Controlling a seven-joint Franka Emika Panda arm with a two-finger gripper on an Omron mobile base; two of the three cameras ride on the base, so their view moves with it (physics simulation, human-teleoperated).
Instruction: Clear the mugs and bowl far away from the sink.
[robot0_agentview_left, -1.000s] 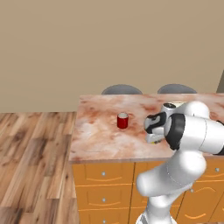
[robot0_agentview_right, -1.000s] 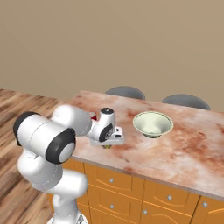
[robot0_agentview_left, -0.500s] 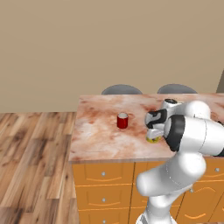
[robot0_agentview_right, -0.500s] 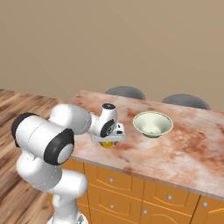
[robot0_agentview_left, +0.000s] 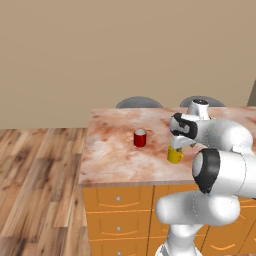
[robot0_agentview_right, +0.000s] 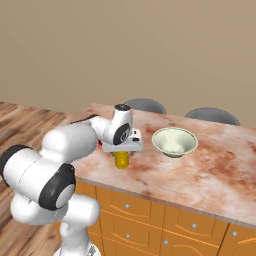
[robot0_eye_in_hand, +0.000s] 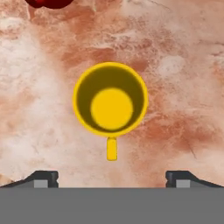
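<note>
Landmark: yellow mug (robot0_eye_in_hand: 111, 102), upright on the marble countertop (robot0_agentview_left: 115, 155), near the front edge, handle (robot0_eye_in_hand: 112, 148) pointing toward the hand camera.

- Gripper (robot0_agentview_right: 122, 151): directly above the yellow mug, pointing straight down. Jaws spread wide and released; the two fingertips (robot0_eye_in_hand: 41, 177) stand well apart on either side of the mug, touching nothing. Mug not held.
- Red mug (robot0_agentview_left: 140, 138): upright on the countertop, apart from the yellow mug, on its left in the left base view and further from the counter's front edge. A dark red edge of it shows at the top left of the hand view.
- Bowl (robot0_agentview_right: 174, 141): cream-white with greenish outside, upright on the countertop, apart from the yellow mug, on its right in the right base view.
- Orange drawer fronts (robot0_agentview_right: 150, 210): below the countertop, under the yellow mug.
- Two grey chair backs (robot0_agentview_left: 139, 102): behind the counter, beyond the yellow mug.
- Wooden floor (robot0_agentview_left: 35, 180): left of the counter.
</note>
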